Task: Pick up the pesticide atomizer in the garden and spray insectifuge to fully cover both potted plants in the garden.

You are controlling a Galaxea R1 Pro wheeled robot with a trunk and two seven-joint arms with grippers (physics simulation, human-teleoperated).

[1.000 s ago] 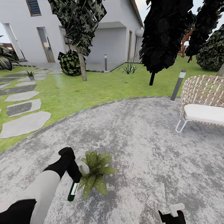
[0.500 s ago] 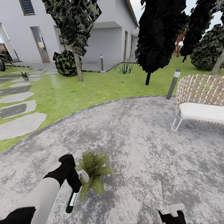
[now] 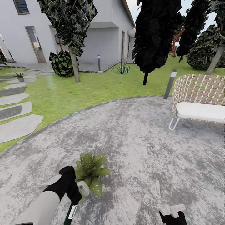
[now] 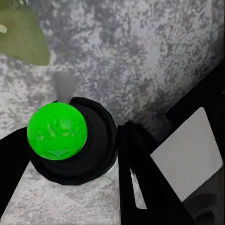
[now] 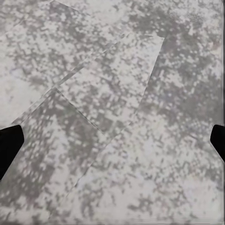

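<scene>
Head high; wrists close over paving (image 5: 112, 112).

A grey mottled paved circle (image 3: 140, 140) meets green lawn (image 3: 93, 87) with flat grey stepping stones (image 3: 18, 126). A woven wicker bench with white cushion (image 3: 198, 100) stands right; a white house (image 3: 103, 34) behind dark trees (image 3: 156, 34), possibly overcast.

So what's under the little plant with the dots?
Grey paved circle lies around the potted plant. Its leaves and the left claw cover its pot, so that can't be seen.

Potted plant (image 3: 90, 172) on paved circle (image 3: 140, 147), bench (image 3: 200, 100) far right.
</scene>
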